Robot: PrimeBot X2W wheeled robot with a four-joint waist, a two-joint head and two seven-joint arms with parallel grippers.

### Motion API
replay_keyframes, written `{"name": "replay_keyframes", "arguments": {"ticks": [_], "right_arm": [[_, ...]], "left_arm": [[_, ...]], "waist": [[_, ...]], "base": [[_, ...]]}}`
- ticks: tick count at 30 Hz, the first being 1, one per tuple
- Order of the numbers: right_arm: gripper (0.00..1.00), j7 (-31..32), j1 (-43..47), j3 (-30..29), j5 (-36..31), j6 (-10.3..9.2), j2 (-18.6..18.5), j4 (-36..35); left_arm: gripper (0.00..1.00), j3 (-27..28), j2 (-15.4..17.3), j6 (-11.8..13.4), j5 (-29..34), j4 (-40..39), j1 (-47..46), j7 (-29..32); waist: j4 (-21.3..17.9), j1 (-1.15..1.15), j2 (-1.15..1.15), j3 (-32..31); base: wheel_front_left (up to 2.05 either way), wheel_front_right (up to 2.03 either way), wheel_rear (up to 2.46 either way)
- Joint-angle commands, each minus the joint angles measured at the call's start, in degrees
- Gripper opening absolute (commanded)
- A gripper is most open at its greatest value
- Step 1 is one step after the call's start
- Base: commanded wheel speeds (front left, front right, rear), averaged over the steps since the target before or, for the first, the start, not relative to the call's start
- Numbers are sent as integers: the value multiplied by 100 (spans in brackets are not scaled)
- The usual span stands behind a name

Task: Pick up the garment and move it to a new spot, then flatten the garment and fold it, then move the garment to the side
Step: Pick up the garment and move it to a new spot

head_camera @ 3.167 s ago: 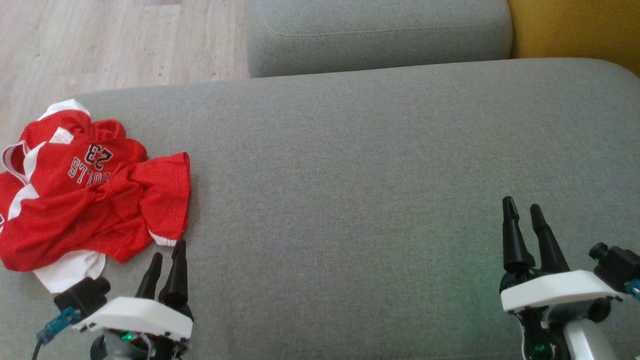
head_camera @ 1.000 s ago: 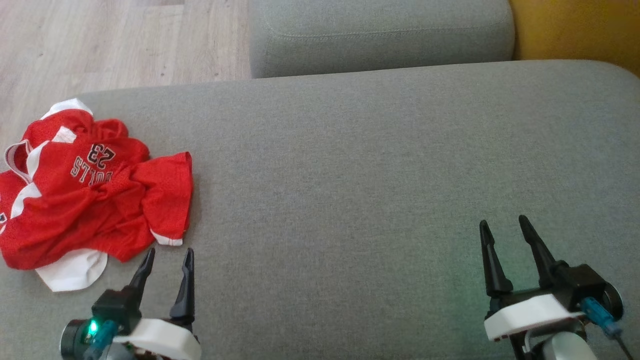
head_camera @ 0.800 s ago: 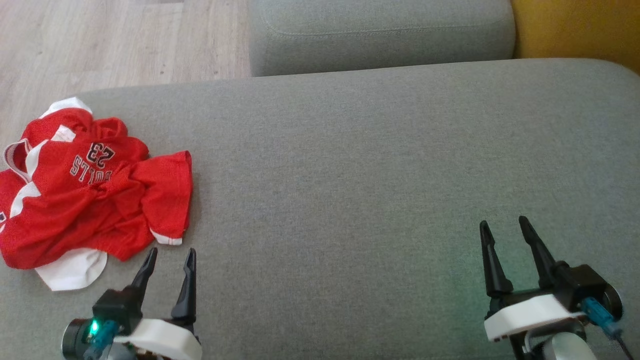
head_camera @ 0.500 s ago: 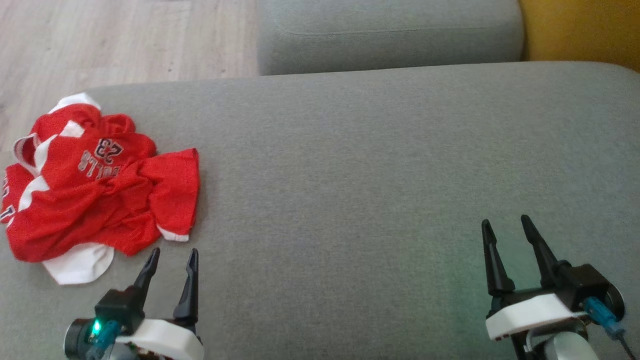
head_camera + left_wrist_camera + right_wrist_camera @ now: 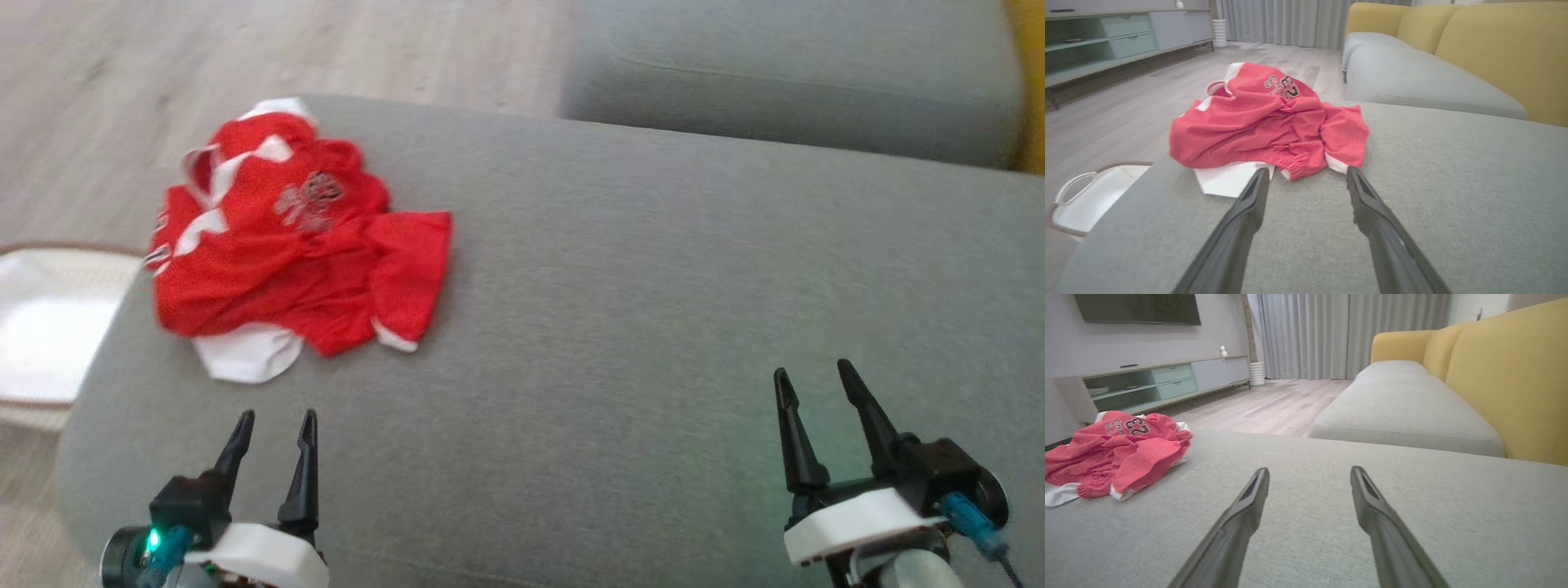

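A crumpled red-and-white garment [image 5: 302,245] lies on a grey sofa cushion [image 5: 653,286], just ahead of the left tool [image 5: 276,416], whose two dark fingers stand spread, gripping nothing. The right tool [image 5: 813,369], well apart to the right, hovers over the cushion, likewise released. A white basket [image 5: 41,327] sits on the floor, left of the left tool.

Black-fingered left claw [image 5: 277,415], white housing [image 5: 261,557] (green light [image 5: 152,536])

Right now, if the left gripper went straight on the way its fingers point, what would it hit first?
Probably the crumpled red-and-white jersey, lying just ahead of the open left gripper on the grey fabric cushion.
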Motion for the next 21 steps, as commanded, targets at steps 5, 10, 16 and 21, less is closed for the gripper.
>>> {"name": "replay_keyframes", "arguments": {"ticks": [5, 10, 16, 21], "right_arm": [[100, -63, -254, 226, 52, -4, -30, -120], [100, -63, -336, 308, 39, -4, -41, -123], [100, -63, -592, 268, 54, -4, -224, -229], [100, -63, -947, 344, 28, -4, -428, -312]], "left_arm": [[100, 250, 0, -3, -1, -219, -33, -71], [100, 278, -18, -28, -55, -320, -116, -71], [100, 225, -29, -98, -285, -367, -893, -71], [100, 284, 133, -124, -438, 5, -1943, 35]], "waist": [[596, 0, 0, -21], [605, 0, 0, 104], [450, 0, 0, 740], [281, 0, 0, 1421]], "base": [[0, 0, 0], [0, 0, 0], [0, 0, 0], [0, 0, 0]]}}
